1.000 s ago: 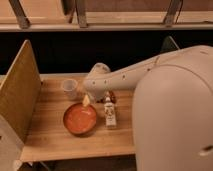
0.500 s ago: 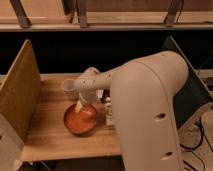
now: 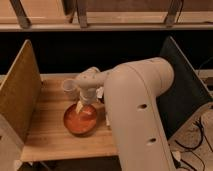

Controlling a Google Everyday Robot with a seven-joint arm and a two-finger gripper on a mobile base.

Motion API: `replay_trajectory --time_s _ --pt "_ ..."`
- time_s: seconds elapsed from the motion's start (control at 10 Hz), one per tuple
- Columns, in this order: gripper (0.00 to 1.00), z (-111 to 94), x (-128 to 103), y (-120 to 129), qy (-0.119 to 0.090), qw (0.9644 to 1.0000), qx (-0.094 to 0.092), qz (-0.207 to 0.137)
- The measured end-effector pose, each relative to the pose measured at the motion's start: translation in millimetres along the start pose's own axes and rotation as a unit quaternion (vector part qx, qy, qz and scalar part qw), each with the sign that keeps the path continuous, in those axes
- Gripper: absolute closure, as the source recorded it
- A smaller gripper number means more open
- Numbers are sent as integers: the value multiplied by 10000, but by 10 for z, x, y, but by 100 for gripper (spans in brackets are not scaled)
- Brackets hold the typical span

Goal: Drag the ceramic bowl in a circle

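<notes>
The ceramic bowl (image 3: 80,120) is round, shallow and orange-red, and sits on the wooden table (image 3: 45,135) near its front middle. My gripper (image 3: 83,106) reaches down from the white arm (image 3: 135,100) over the bowl's far rim, with its tips at or inside the rim. A small translucent white cup (image 3: 69,86) stands just behind the bowl, left of the wrist.
A tan panel (image 3: 17,90) walls the table's left side and a dark panel (image 3: 182,85) stands on the right. A small bottle is mostly hidden behind the arm to the right of the bowl. The table's front edge lies just beyond the bowl.
The arm has swung left and forward, now covering more of the table's right side. The gripper came down onto the bowl's far rim. The bowl has not moved.
</notes>
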Motion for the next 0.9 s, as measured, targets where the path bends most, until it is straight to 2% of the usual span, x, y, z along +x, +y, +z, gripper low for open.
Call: replay_trajectory --time_s 0.1,0.2,0.6,0.9 --pt "35 6 7 18 -78 9999 129 17" --pt "40 -12 10 51 -81 9998 184 51" --pt "41 -7 5 49 -88 9998 184 45" --pt "41 196 -76 30 -265 9994 212 -66"
